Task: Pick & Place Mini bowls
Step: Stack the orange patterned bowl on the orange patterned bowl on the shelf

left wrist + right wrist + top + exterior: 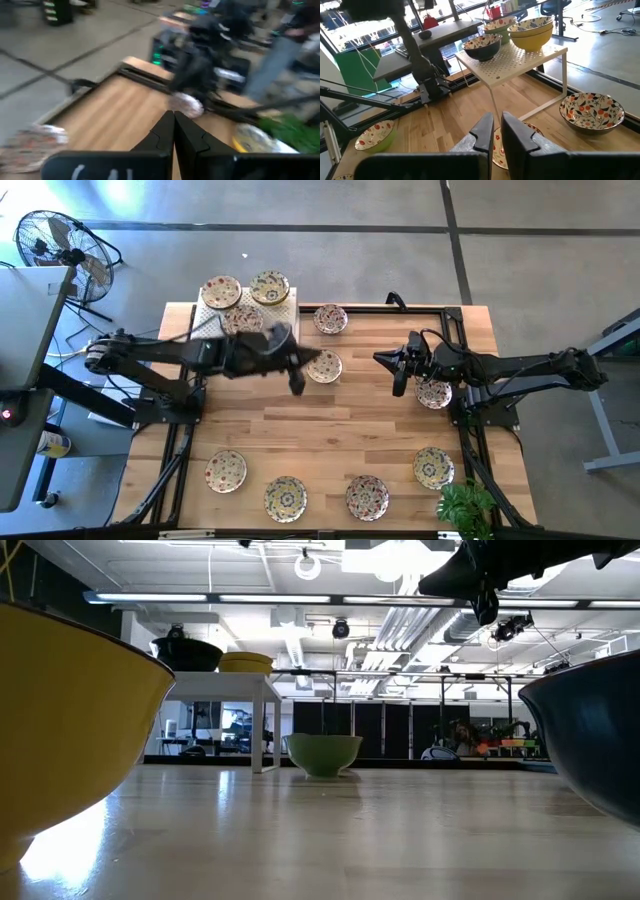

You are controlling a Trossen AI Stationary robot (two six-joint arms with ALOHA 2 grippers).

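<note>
Several mini bowls with cream floral insides stand about the table. Three rest on a white perforated rack (205, 315) at the far left; one of these (243, 318) is half hidden under my left arm. One bowl (323, 366) stands mid-table between my grippers. Another (433, 392) stands under my right arm. My left gripper (297, 386) hovers just left of the mid-table bowl, shut and empty (174, 131). My right gripper (398, 383) hangs to that bowl's right, shut and empty (496, 134); the bowl's rim (515, 145) shows below its fingers.
Along the near edge stand further bowls (226, 471), (285, 498), (367, 497), (433, 467); another (330, 318) stands beside the rack. A potted plant (465, 508) sits at the near right corner. A black frame rail (460, 380) runs along the table's right side. Bare wood (330, 425) lies mid-table.
</note>
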